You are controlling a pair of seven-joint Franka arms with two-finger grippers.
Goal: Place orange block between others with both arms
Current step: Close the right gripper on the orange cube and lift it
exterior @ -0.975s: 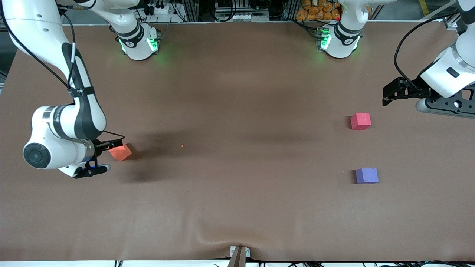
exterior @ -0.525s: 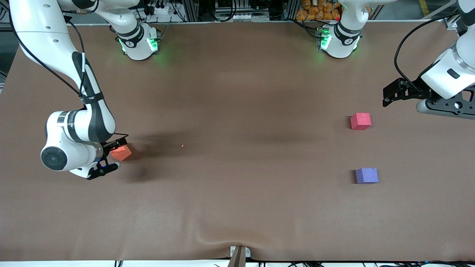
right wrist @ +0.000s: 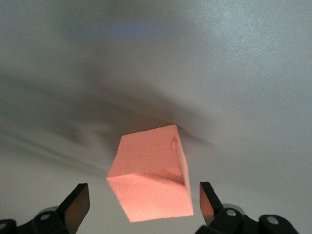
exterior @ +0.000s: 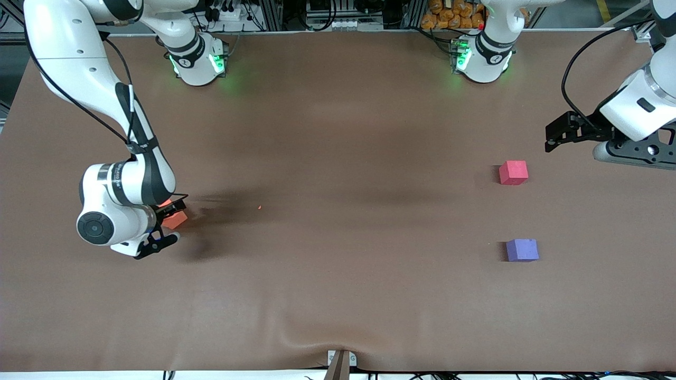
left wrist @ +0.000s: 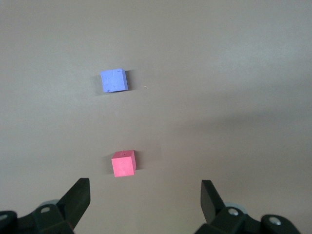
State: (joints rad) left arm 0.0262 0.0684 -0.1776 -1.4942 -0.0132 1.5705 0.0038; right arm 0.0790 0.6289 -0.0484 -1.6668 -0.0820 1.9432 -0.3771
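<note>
Reaching for the orange block [exterior: 176,218], with the placing itself not yet begun.
It sits on the worktop [exterior: 338,158] toward the right arm's end, well apart from the red-pink cube [exterior: 513,172] and purple-blue cube [exterior: 522,250] by the left arm's end. Right hand [right wrist: 141,204] hangs low over it, fingers spread wide, gripping nothing. Left hand [left wrist: 145,201] waits spread and empty above the red-pink cube; pickup, transfer and placement all remain.

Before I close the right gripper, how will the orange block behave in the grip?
The orange block looks like matte foam, so probably light and a bit squashy. Its flat faces should not roll. It sits turned at an angle between the open right gripper fingers, so it may twist as they close.
</note>
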